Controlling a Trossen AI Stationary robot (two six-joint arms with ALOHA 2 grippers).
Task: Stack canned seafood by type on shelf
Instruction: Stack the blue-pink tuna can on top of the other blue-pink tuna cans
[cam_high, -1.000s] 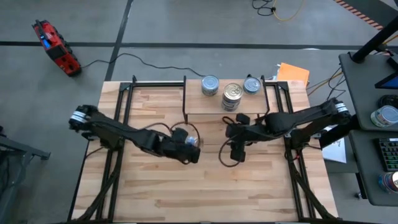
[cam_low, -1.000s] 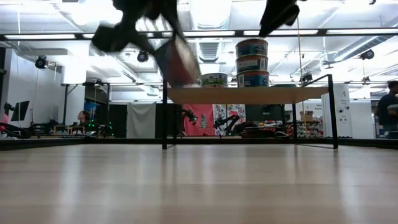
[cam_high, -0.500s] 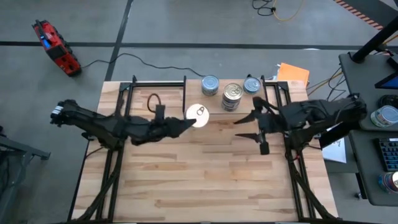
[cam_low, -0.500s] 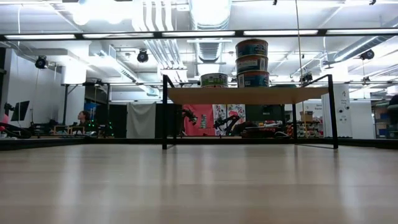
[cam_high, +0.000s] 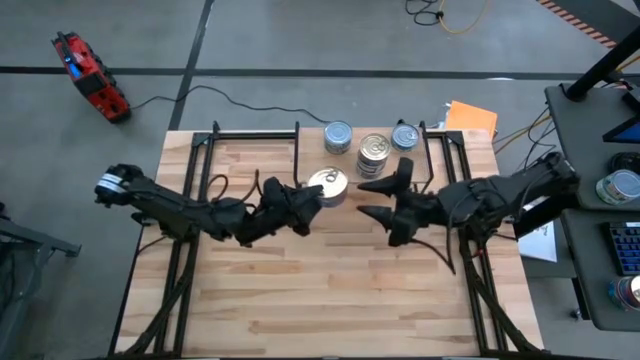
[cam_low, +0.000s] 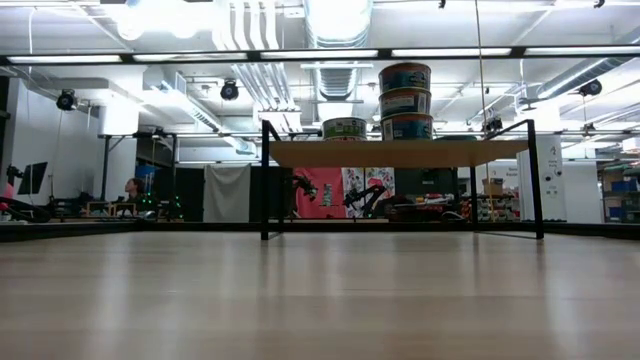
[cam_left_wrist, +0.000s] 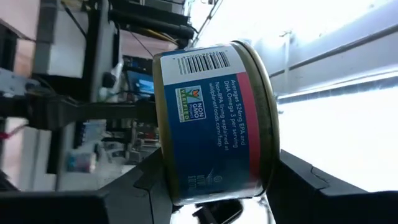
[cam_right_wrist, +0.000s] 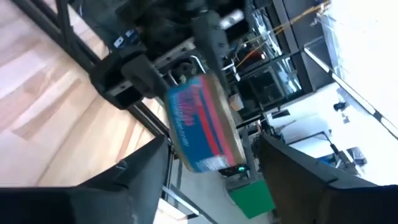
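Observation:
The shelf (cam_high: 312, 150) stands at the table's far edge, a light plank on black legs (cam_low: 400, 153). It carries a tin with a pale blue top (cam_high: 338, 137), a stack with a silver-gold top (cam_high: 373, 152) and another pale blue tin (cam_high: 404, 136). The low view shows a stack of three (cam_low: 405, 100) and a single tin (cam_low: 344, 127). My left gripper (cam_high: 312, 192) is shut on a silver-gold-topped tin (cam_high: 330, 186) just in front of the shelf. My right gripper (cam_high: 372, 197) is open, pointing at that tin from the right, apart from it. My left gripper pinches the blue-and-red-labelled tin (cam_left_wrist: 211, 118) between its two fingers, one on each flat end, near the rim (cam_left_wrist: 267, 174). The fingers (cam_left_wrist: 140, 186) come level from the table's left. The tin is lifted clear, its silver-gold top (cam_high: 332, 184) facing up.
A wide stretch of bare butcher-block tabletop (cam_high: 330, 290) lies toward the near edge. Black frame rails (cam_high: 190, 180) run along both sides of the table. On a side desk to the right stand more tins (cam_high: 620, 186). Neither arm shows in the low view.
My left gripper has risen out of the low view and carried the tin toward the far edge, up to the shelf's front; the tin has turned so that its top faces up. My right gripper has swung from pointing down at the table to pointing left at the tin.

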